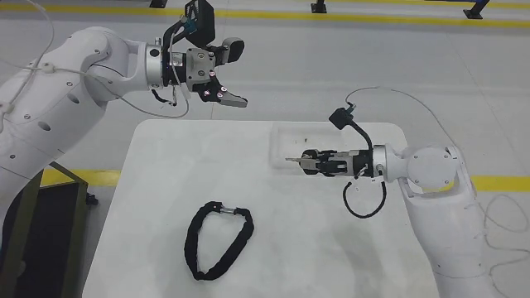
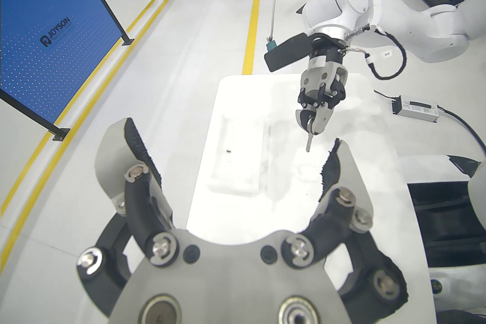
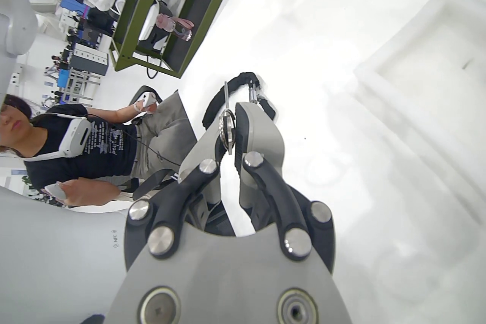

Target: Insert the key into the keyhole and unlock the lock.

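A black fabric-covered chain lock (image 1: 217, 240) lies in a loop near the table's front, its metal lock end (image 1: 224, 209) at the top of the loop. My right gripper (image 1: 310, 162) hangs above the table's right middle, shut on a small silver key (image 1: 295, 160) whose blade points left toward the lock. In the right wrist view the key (image 3: 227, 120) sticks out between the fingers (image 3: 250, 124), with the lock (image 3: 243, 90) beyond it. My left gripper (image 1: 234, 97) is raised past the table's far left edge, open and empty. In the left wrist view my right gripper (image 2: 312, 123) holds the key (image 2: 309, 141).
A shallow white tray (image 1: 294, 145) sits on the white table (image 1: 166, 215) at the back right, under the right gripper. A dark rack (image 1: 33, 223) stands left of the table. A power box (image 2: 417, 108) with cables lies on the floor.
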